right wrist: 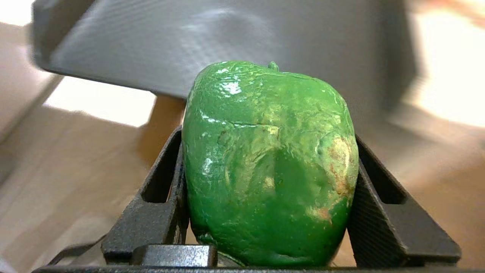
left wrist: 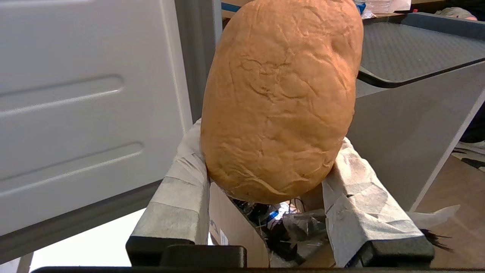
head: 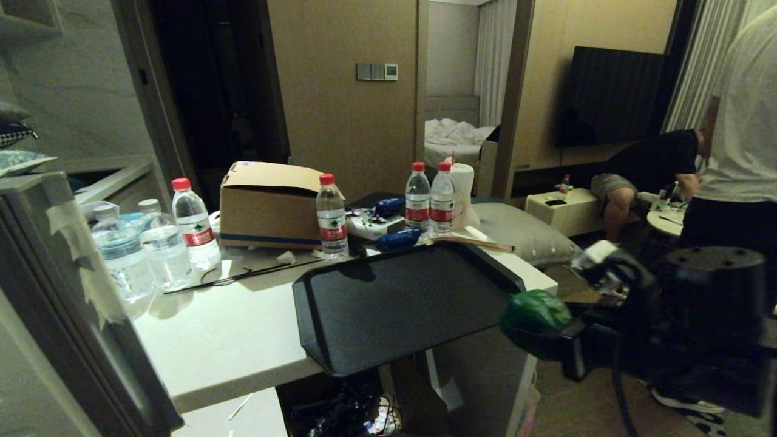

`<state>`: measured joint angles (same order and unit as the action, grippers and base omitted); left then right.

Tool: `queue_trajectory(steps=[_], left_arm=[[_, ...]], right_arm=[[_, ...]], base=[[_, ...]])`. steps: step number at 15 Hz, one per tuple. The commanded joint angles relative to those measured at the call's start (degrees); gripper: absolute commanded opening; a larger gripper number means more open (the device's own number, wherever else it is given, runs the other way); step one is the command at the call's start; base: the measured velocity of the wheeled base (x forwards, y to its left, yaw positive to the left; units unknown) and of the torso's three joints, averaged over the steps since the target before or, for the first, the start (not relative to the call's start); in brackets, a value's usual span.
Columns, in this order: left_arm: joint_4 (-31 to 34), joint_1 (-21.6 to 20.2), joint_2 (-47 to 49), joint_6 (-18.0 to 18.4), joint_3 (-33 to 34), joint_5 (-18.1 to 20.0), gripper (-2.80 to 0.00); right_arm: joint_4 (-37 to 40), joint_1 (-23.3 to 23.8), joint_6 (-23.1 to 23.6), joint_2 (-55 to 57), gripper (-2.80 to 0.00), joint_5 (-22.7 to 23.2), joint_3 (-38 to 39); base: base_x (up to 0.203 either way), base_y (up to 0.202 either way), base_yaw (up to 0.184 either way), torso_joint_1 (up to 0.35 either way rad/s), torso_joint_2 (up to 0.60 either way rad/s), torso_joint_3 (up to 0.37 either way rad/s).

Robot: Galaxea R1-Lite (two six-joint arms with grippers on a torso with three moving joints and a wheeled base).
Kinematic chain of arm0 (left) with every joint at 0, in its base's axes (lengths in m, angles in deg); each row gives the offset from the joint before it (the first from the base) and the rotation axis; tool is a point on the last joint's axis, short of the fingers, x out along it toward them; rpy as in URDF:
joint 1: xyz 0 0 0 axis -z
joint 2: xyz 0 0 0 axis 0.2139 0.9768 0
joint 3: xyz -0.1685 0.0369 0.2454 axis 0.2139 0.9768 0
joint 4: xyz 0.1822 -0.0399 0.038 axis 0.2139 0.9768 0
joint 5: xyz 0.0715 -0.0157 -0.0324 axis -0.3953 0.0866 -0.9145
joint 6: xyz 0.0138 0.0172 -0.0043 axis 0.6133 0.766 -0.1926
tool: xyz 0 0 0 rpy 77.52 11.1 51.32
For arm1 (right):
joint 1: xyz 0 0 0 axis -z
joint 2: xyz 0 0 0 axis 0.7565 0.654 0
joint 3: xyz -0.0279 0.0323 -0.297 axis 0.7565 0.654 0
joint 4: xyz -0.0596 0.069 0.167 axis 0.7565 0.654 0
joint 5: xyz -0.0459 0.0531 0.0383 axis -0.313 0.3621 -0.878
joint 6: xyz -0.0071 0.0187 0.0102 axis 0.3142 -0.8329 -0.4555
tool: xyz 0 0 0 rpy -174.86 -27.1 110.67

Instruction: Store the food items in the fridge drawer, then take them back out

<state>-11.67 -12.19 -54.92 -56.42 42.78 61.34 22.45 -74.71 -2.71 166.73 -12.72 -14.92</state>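
Note:
The two food items are both held in the air. The dark green one [head: 534,311] [right wrist: 269,163] sits between the black fingers of my right gripper [head: 542,340] [right wrist: 268,138], which is shut on it just off the table's right front corner. The tan-brown one [left wrist: 278,98] is clamped between the tape-wrapped fingers [left wrist: 182,182] of my left gripper [left wrist: 269,138], low beside a white fridge panel [left wrist: 83,106]. This gripper is outside the head view. The fridge drawer is out of view.
A black tray [head: 394,303] overhangs the white table's [head: 230,340] front edge. Water bottles [head: 194,221], a cardboard box [head: 270,206] and clutter fill the table's back. A taped fridge door [head: 61,291] stands at left. Two people [head: 734,139] are at right. An open box of cables [left wrist: 242,231] lies under the table.

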Motion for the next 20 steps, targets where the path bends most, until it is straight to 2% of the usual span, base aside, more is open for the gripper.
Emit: queue_trajectory(steps=[1, 6, 8, 10, 13, 16, 20], left_arm=[[0.00, 0.02, 0.02, -0.02, 0.00, -0.03, -2.80], [0.00, 0.02, 0.02, -0.02, 0.00, -0.03, -2.80], [0.00, 0.02, 0.02, 0.02, 0.00, 0.01, -2.80], [0.00, 0.02, 0.02, -0.02, -0.06, -0.03, -2.80], [0.00, 0.02, 0.02, -0.02, 0.00, -0.03, -2.80], [0.00, 0.02, 0.02, -0.02, 0.00, -0.02, -2.80], [0.00, 0.02, 0.02, -0.02, 0.00, -0.03, -2.80]], right_arm=[[4.58, 7.04, 0.09, -23.48, -2.80, -1.13, 6.58], [14.80, 20.59, 0.23, -58.98, -2.80, -2.87, 20.40], [19.03, 23.56, 0.64, -70.54, -2.80, -3.55, 25.76], [25.18, 24.88, 0.95, -81.21, -2.80, -4.49, 27.80], [28.78, 26.05, 0.48, -84.91, -2.80, -5.32, 30.12], [29.20, 26.08, 4.95, -84.91, -2.80, -3.84, 30.12], [29.20, 26.08, 3.77, -84.91, -2.80, -3.93, 30.12]], base=[[0.000, 0.000, 0.000, 0.000, 0.00, 0.000], [0.000, 0.000, 0.000, 0.000, 0.00, 0.000], [0.000, 0.000, 0.000, 0.000, 0.00, 0.000], [0.000, 0.000, 0.000, 0.000, 0.00, 0.000], [0.000, 0.000, 0.000, 0.000, 0.00, 0.000], [0.000, 0.000, 0.000, 0.000, 0.00, 0.000], [0.000, 0.000, 0.000, 0.000, 0.00, 0.000]])
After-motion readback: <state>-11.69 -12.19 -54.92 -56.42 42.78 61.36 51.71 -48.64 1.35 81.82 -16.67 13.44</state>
